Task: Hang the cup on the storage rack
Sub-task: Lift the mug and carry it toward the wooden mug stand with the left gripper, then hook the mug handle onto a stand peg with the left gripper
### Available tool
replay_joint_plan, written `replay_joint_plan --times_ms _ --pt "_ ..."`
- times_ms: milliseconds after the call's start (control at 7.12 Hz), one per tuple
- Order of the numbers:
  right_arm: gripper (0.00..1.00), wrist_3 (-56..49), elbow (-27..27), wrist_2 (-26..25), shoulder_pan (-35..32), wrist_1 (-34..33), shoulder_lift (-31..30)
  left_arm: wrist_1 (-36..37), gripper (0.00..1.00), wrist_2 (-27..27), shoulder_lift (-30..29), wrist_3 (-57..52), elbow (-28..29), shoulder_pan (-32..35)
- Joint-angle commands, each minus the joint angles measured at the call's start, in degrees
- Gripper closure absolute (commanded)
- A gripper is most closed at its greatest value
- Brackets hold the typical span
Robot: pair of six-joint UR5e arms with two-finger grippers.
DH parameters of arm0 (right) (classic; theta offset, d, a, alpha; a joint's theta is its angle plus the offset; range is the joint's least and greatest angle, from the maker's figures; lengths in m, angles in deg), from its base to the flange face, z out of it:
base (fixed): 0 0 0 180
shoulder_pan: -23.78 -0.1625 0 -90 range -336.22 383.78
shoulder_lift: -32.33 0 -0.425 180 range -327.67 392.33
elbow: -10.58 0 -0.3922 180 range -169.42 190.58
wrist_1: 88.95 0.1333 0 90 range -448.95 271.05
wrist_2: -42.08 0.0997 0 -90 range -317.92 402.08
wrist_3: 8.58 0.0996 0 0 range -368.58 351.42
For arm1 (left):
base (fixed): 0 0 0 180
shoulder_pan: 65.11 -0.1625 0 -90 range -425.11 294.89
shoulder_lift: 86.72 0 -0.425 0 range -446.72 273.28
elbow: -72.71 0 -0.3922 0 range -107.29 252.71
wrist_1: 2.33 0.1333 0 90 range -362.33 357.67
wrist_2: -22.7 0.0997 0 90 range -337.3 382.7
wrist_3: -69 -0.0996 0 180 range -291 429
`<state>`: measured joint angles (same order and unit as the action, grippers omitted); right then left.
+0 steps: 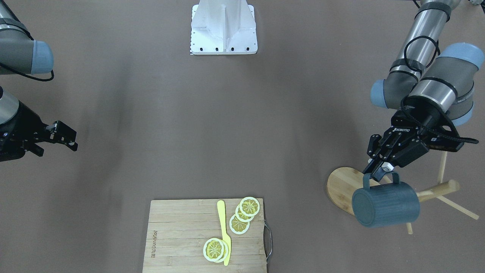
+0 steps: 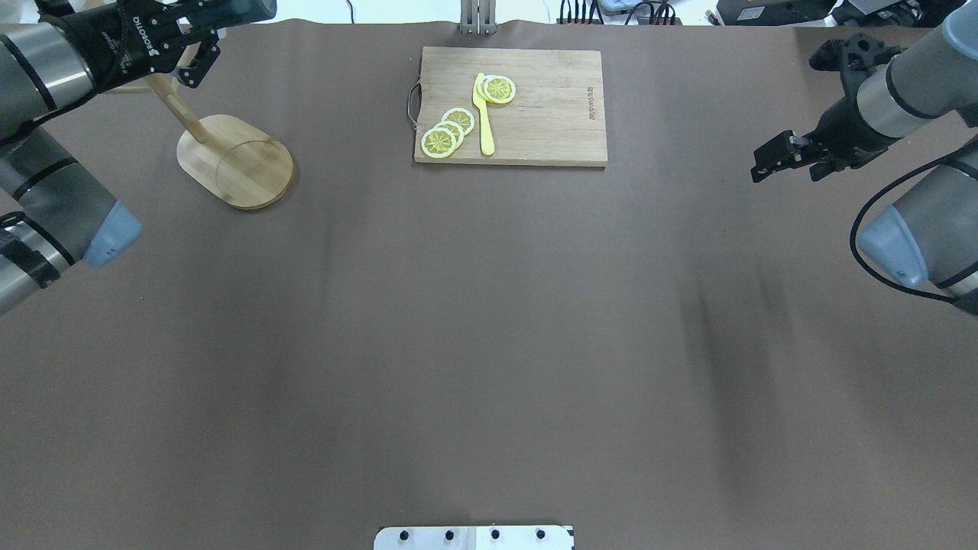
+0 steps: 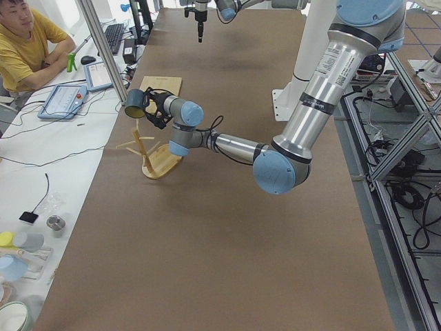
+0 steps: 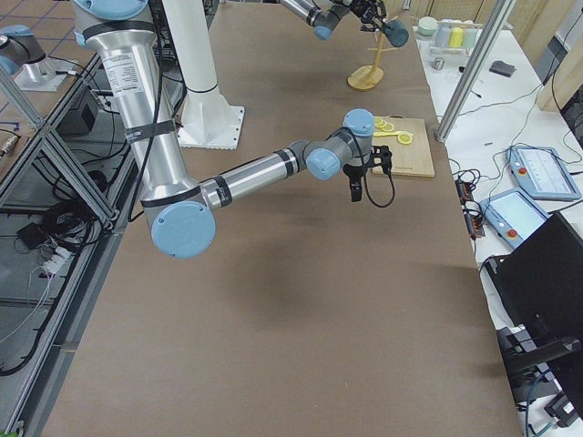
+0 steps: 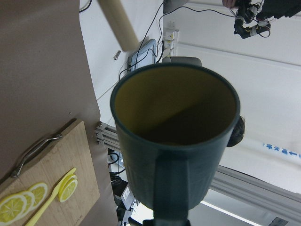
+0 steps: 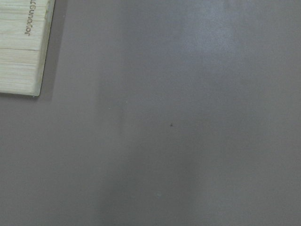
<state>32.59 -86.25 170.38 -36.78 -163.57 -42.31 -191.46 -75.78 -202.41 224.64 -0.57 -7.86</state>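
Observation:
The dark blue-grey cup [image 1: 385, 204] is held on its side in the air by my left gripper [image 1: 379, 173], which is shut on its loop handle. The left wrist view looks into its yellow inside [image 5: 174, 108], with the rack's round post [image 5: 117, 21] just beyond the rim. The bamboo storage rack [image 1: 343, 185] stands upright on its oval base, its post and thin pegs [image 1: 441, 189] right beside the cup. In the overhead view the base [image 2: 237, 160] is at the far left and the cup is almost cut off at the top edge. My right gripper [image 1: 62, 138] is open and empty, far away.
A slatted cutting board [image 1: 178, 227] with lemon slices [image 1: 248, 207] and a yellow knife [image 1: 224, 231] lies mid-table at the operators' side. Its corner shows in the right wrist view [image 6: 21, 42]. The robot's white base [image 1: 223, 28] is opposite. An operator [image 3: 24, 41] sits beyond the table.

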Motion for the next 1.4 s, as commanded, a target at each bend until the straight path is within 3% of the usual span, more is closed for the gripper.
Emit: replay_joint_plan --times_ms 0,421,702,843,983,1124,1264 --pt "0.01 0.14 0.23 -0.07 0.00 0.00 -0.07 -8.92 1.00 2.06 2.82 13.41 2.86 0.14" --pt "0.01 0.14 0.24 -0.07 0.27 0.00 -0.07 -10.55 1.00 2.77 4.33 21.53 4.11 1.10" --pt "0.00 0.14 0.24 -0.07 0.36 0.00 -0.07 -10.46 1.00 2.77 4.33 21.21 4.20 1.28" --pt "0.01 0.14 0.24 -0.07 0.44 0.00 -0.07 -10.46 0.77 2.68 4.41 20.77 4.37 1.46" --pt "0.00 0.23 0.32 -0.15 0.70 0.00 0.02 -10.55 0.68 2.68 4.41 19.89 4.81 1.46" --pt "0.00 0.23 0.32 -0.07 0.79 0.00 0.02 -10.47 0.52 2.59 4.41 19.54 4.81 1.63" --pt "0.01 0.23 0.50 -0.15 0.88 0.00 0.37 -10.55 0.02 2.33 5.20 17.01 4.73 1.72"
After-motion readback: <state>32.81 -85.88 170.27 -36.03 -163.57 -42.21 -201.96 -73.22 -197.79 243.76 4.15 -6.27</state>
